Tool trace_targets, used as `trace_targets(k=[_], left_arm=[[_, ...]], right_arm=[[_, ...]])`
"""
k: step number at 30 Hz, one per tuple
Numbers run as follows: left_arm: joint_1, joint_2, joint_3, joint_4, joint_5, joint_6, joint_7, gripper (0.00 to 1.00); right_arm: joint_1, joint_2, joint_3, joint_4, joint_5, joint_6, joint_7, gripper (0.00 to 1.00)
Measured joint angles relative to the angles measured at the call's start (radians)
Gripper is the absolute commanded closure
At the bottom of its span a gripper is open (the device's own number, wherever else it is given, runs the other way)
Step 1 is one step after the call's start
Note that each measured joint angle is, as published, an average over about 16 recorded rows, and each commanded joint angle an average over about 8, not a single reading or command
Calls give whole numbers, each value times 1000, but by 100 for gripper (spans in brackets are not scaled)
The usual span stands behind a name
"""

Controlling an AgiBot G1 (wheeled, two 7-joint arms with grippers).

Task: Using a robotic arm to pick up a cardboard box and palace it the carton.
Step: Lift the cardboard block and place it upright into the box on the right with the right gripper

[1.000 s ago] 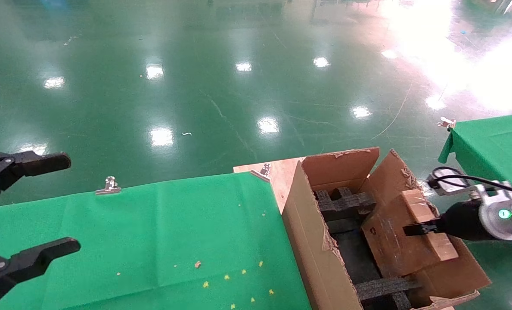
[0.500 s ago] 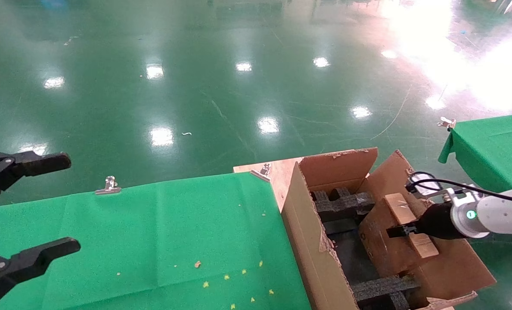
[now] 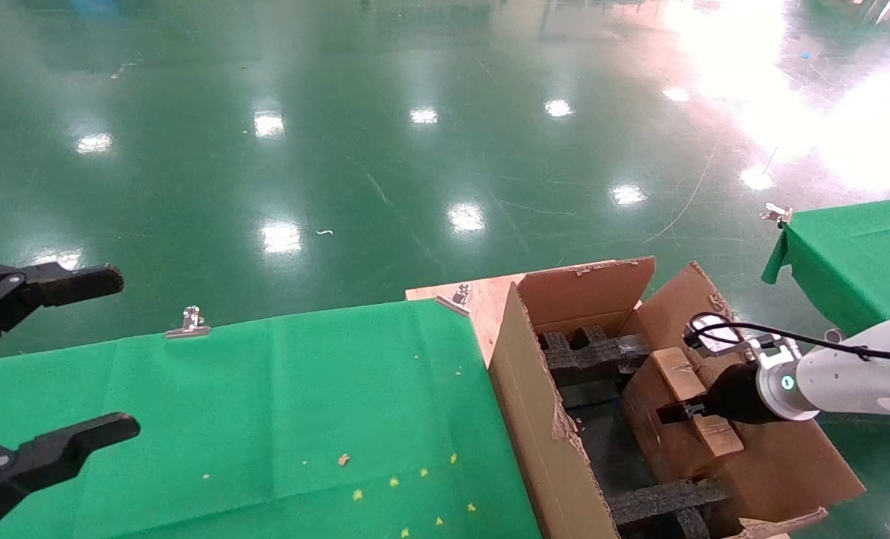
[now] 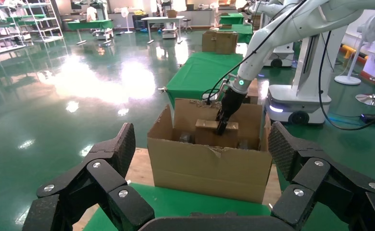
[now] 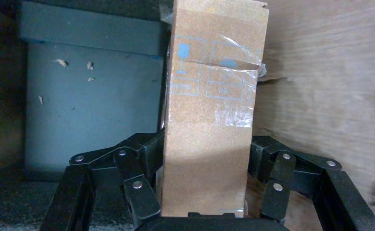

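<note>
**Box lowered into the carton**

Over the last second the right gripper [image 3: 680,410] had carried the cardboard box [image 3: 677,419] lower and farther in toward the middle of the carton [image 3: 546,419], and the white forearm had reached farther across the right-hand flap.

Nearest the robot, the left gripper [image 3: 48,359] hung at the left edge of the green cloth [image 3: 265,419], its two black fingers [image 3: 78,438] spread wide and holding nothing; the left wrist view showed the same splayed fingers [image 4: 106,178] with the carton [image 4: 209,166] well beyond them.

Next out, the right gripper was clamped on the cardboard box, one finger on each broad face (the right wrist view showed the linkage fingers [image 5: 137,168] pressed against both sides of the taped box [image 5: 209,115]). The box stood on edge, tilted, inside the carton's right half, close against the inner right wall, with the black foam blocks [image 3: 594,352] beside it toward the carton's far left. Whether its lower edge touched the carton floor could not be told.

Farther off, two metal clips [image 3: 189,323] pinned the cloth's far edge, and a second green-covered table [image 3: 856,254] stood to the right. Beyond lay the glossy green floor [image 3: 385,135].
</note>
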Motion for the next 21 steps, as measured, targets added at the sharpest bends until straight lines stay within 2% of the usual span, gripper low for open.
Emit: trace_targets(k=[7, 8, 21], left_arm=[[0, 0, 0, 0, 0, 0, 0, 0], [0, 0, 0, 0, 0, 0, 0, 0], [0, 0, 0, 0, 0, 0, 0, 0]], right_arm=[[-27, -28, 15, -48, 32, -7, -44, 11], [-29, -30, 16, -52, 34, -8, -48, 2], [-30, -30, 17, -53, 36, -10, -51, 0]])
